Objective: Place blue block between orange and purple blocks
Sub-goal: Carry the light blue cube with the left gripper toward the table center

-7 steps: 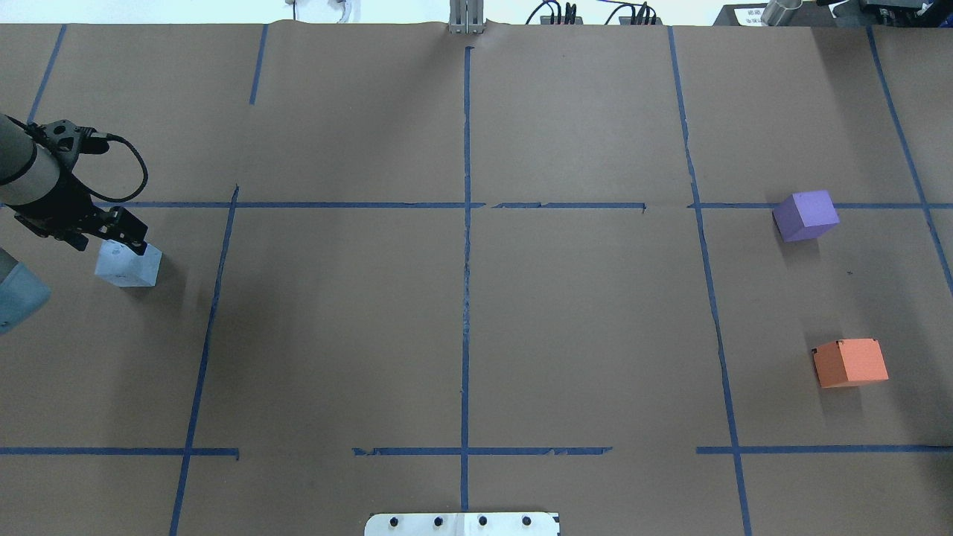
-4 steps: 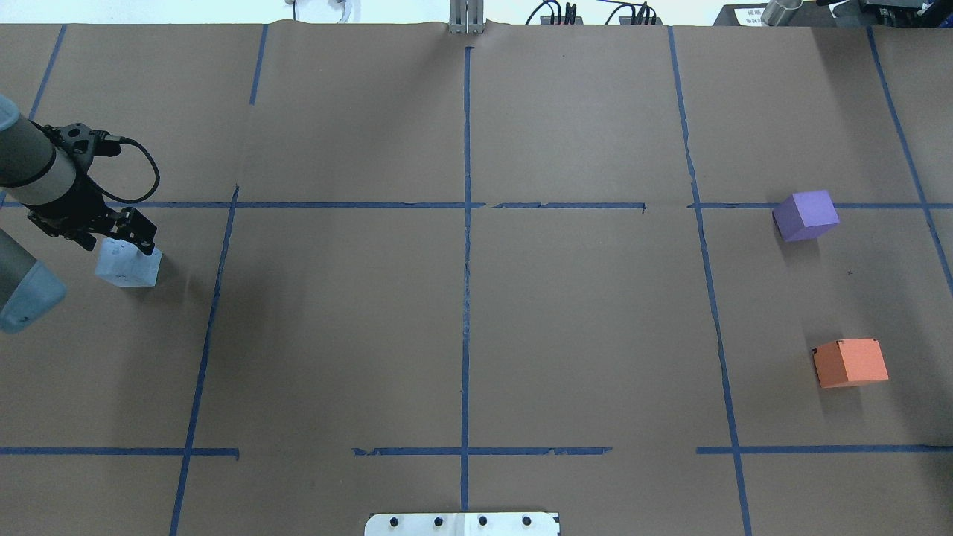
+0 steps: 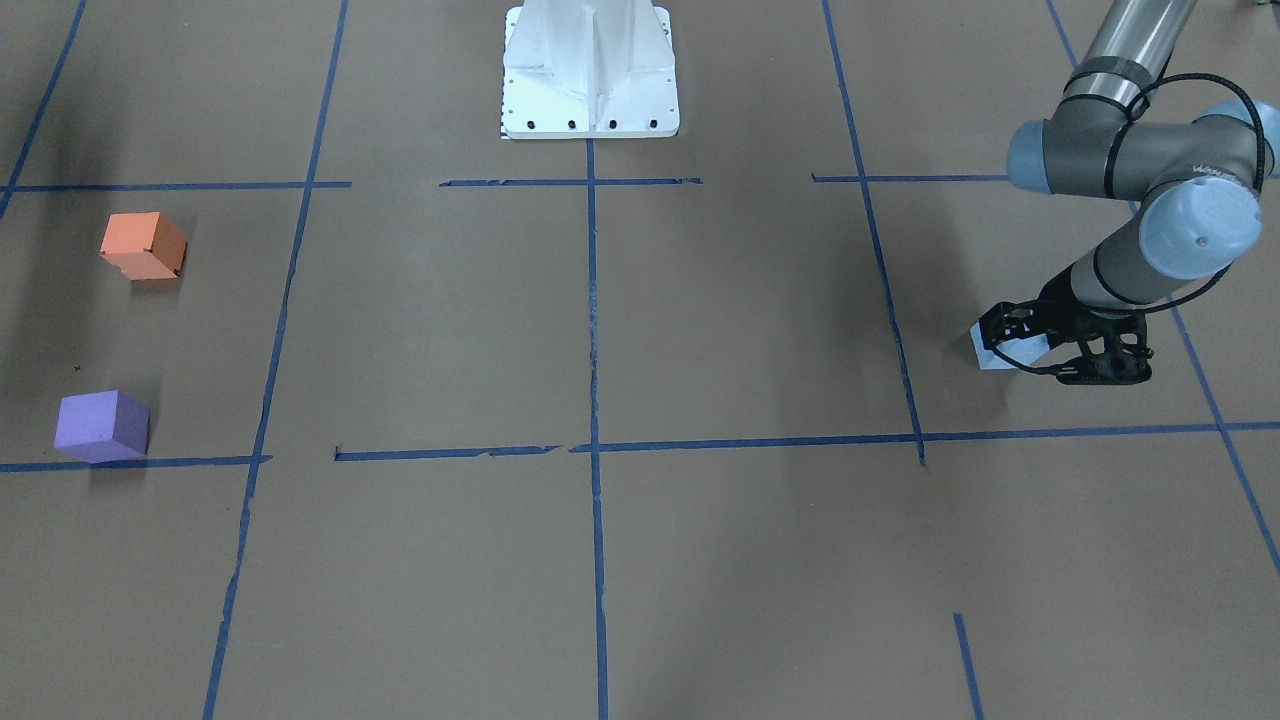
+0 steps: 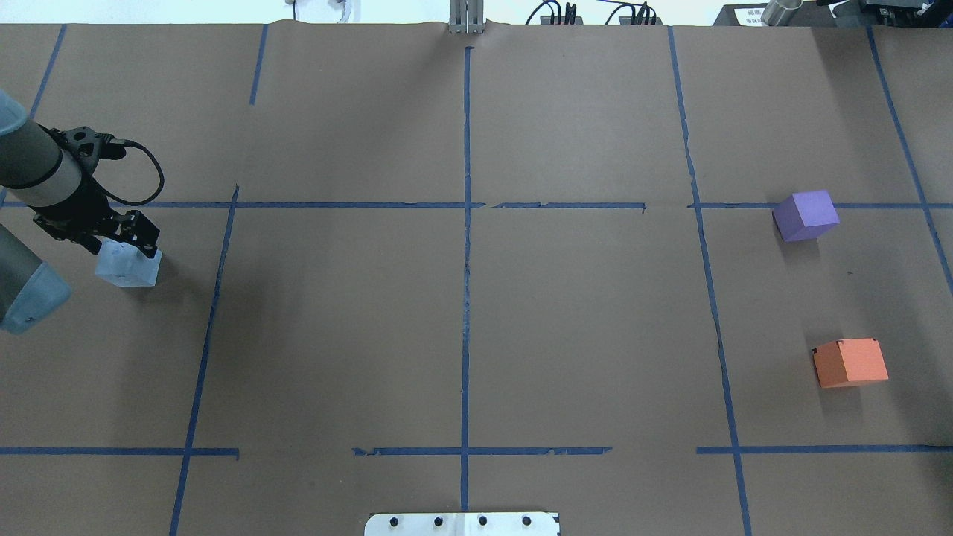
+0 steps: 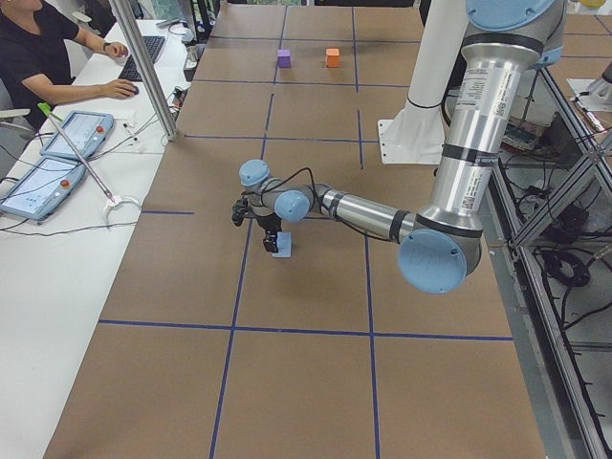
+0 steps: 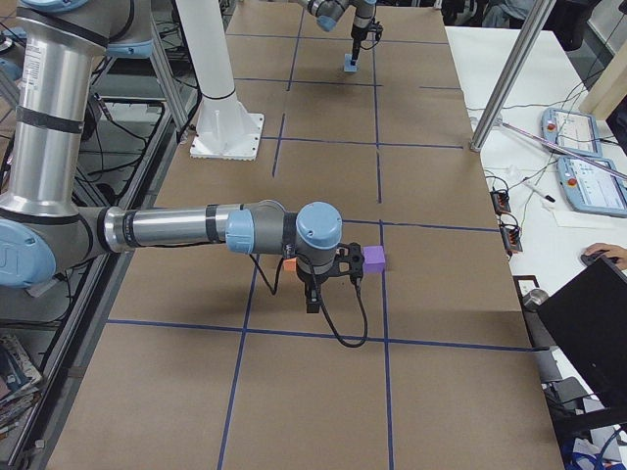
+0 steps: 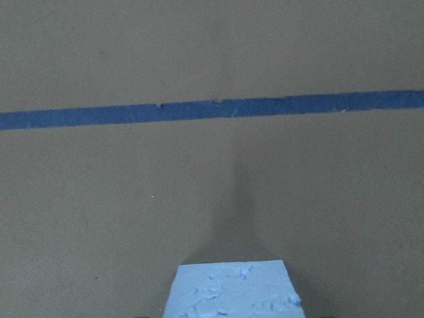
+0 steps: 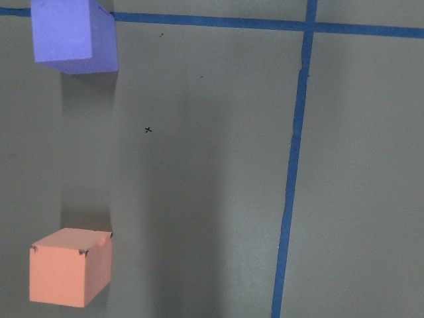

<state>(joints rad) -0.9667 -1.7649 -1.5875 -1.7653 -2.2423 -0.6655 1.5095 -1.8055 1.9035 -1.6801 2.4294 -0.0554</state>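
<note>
The pale blue block [image 4: 128, 268] sits on the brown paper at the table's far left; it also shows in the front view [image 3: 1000, 356] and at the bottom of the left wrist view [image 7: 232, 291]. My left gripper [image 4: 119, 244] is low over its top, and its jaws look open and straddle it; the gripper also shows in the front view [image 3: 1012, 340]. The purple block [image 4: 805, 215] and the orange block [image 4: 850, 362] stand apart at the far right. My right gripper [image 6: 313, 299] hovers near them in the exterior right view only; I cannot tell whether it is open.
Blue tape lines divide the paper into a grid. The white robot base plate [image 3: 590, 70] is at the near middle edge. An operator [image 5: 38, 57] sits at a white side table with tablets [image 5: 43, 182] and a metal post [image 5: 143, 67].
My left gripper has moved a little right and closer over the blue block. The blue, purple and orange blocks have stayed in place.
</note>
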